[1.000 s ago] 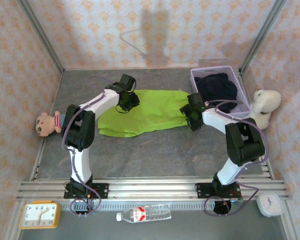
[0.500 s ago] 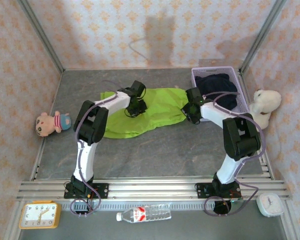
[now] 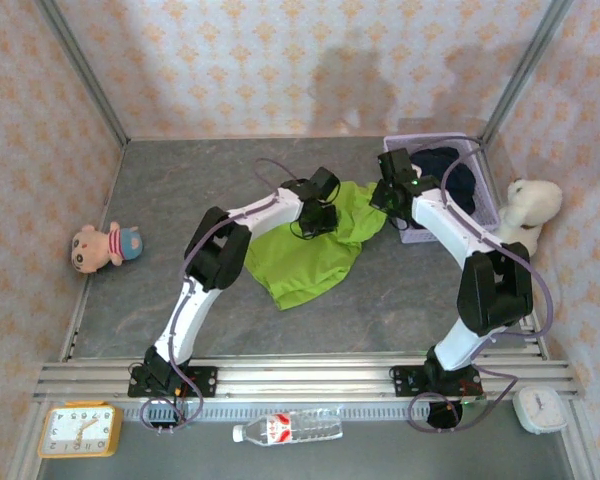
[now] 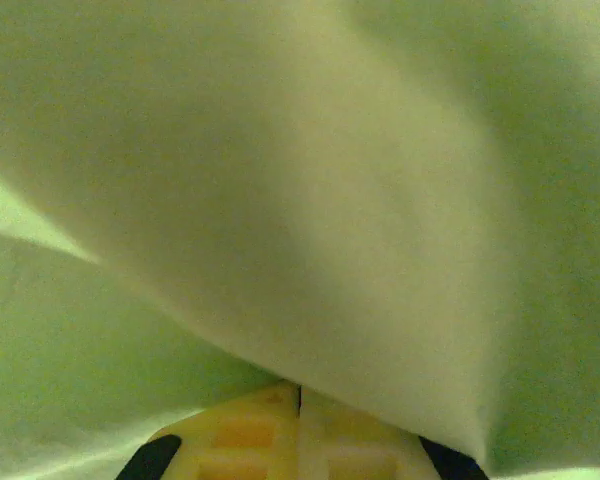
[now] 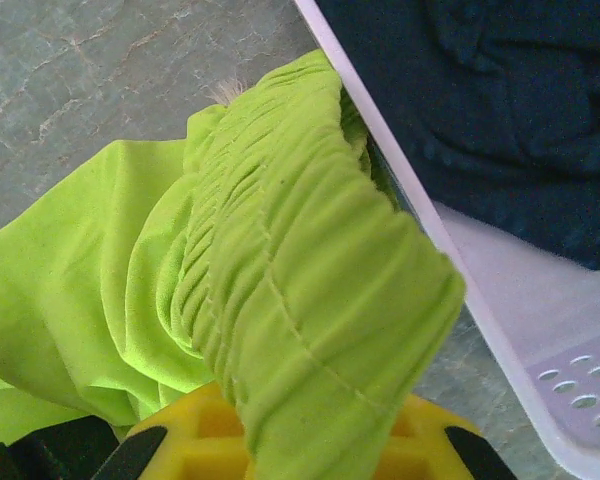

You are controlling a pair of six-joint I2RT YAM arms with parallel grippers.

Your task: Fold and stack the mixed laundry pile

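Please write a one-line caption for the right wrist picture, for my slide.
Right claw shut on the gathered edge of the green garment, beside the basket holding the navy garment.

Basket: your lavender basket (image 3: 412, 237) sits at the bench's (image 3: 180, 190) far right.
Plush toys: white one (image 3: 528, 205) just beside the basket; pink doll (image 3: 98, 247) by your left wall.
Near edge: orange clock (image 3: 78, 429), water bottle (image 3: 286, 428), white clock (image 3: 539, 408).

Open gray counter (image 3: 170, 190) runs along the left half and the near edge, easy passage there. The lime-green garment (image 3: 310, 262) covers the middle. At far right the lavender basket (image 5: 520, 300) blocks the corner, a white plush toy (image 3: 530, 205) just beside it. A small doll (image 3: 98, 247) sits by the left wall.
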